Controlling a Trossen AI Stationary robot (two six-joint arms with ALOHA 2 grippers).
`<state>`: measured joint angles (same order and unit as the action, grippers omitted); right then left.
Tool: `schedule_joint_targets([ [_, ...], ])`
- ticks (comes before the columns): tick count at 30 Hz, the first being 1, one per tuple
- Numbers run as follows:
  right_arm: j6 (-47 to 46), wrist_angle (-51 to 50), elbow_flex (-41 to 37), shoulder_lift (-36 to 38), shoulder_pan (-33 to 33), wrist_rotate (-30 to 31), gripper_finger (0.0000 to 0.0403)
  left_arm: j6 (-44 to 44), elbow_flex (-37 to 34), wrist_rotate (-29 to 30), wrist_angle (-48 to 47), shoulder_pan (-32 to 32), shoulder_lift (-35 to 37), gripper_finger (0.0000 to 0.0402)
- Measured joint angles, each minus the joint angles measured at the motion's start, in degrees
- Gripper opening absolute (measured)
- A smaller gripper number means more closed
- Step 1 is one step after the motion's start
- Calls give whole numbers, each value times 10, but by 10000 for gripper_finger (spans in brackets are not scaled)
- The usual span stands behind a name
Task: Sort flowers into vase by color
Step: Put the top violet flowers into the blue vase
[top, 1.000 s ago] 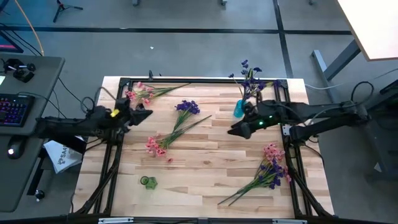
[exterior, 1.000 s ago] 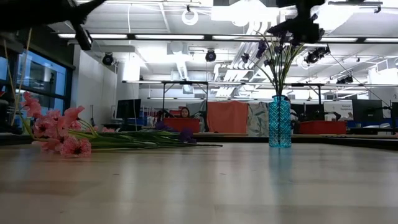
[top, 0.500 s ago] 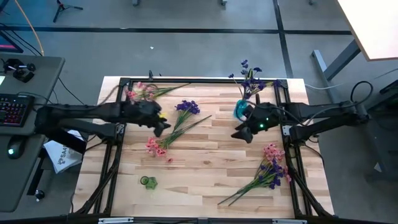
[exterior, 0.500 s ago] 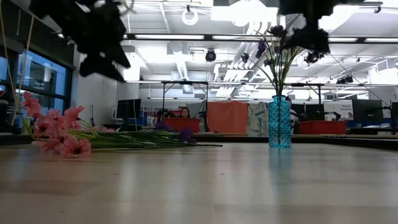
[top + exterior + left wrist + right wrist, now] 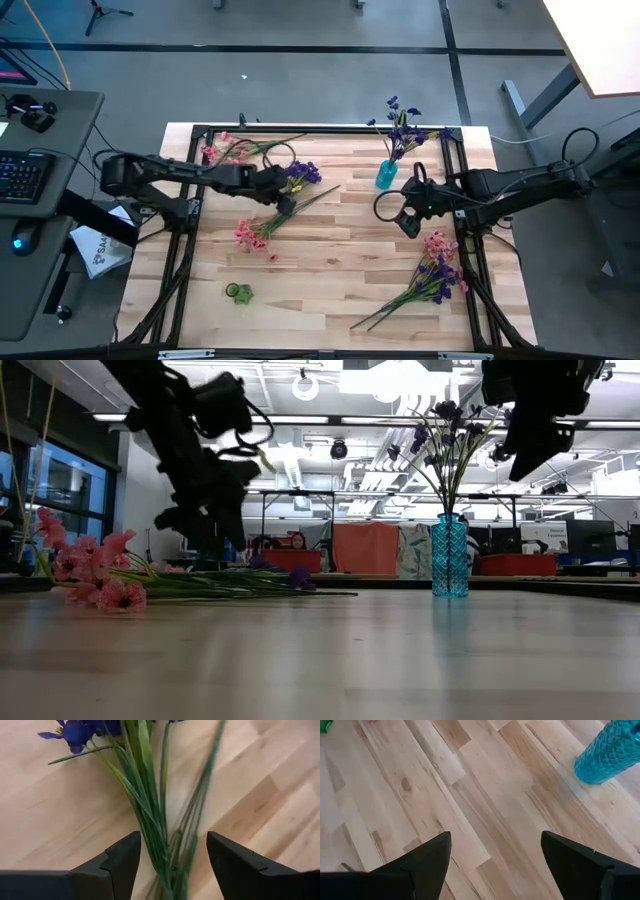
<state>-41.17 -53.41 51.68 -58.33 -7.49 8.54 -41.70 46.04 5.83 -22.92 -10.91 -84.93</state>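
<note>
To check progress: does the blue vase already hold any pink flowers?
No: in the high view the blue vase holds only purple flowers.

Looking like a robotics lab in an open-plan industrial office. Wooden worktop [image 5: 330,270] sitting inside a black metal frame [image 5: 180,250] on grey concrete floor. Upper left of the high view is showing a side desk with a keyboard [image 5: 22,176]. Low view is showing exposed ceiling ducts [image 5: 300,460], strip lights, long tables and a person [image 5: 297,541] sitting mid-frame.
</note>
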Motion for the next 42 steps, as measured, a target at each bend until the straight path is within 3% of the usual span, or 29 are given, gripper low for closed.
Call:
schedule_joint_targets([
  [11,-19,4,0,0,0,12,304,47,19,10,-38,-7,-69,216],
  [18,-50,19,0,0,0,30,304,64,19,11,-8,-7,-102,210],
  [22,-65,19,0,0,0,31,304,69,19,13,14,-8,-109,159],
  [27,-68,33,0,0,0,31,304,93,20,17,16,-10,-88,22],
  [32,-64,80,1,23,-1,30,304,122,19,36,24,-19,-3,8],
  [37,-30,142,44,63,-2,35,304,165,19,92,153,-15,103,5],
  [42,40,200,87,86,-2,89,304,253,20,98,427,-1,121,3],
])
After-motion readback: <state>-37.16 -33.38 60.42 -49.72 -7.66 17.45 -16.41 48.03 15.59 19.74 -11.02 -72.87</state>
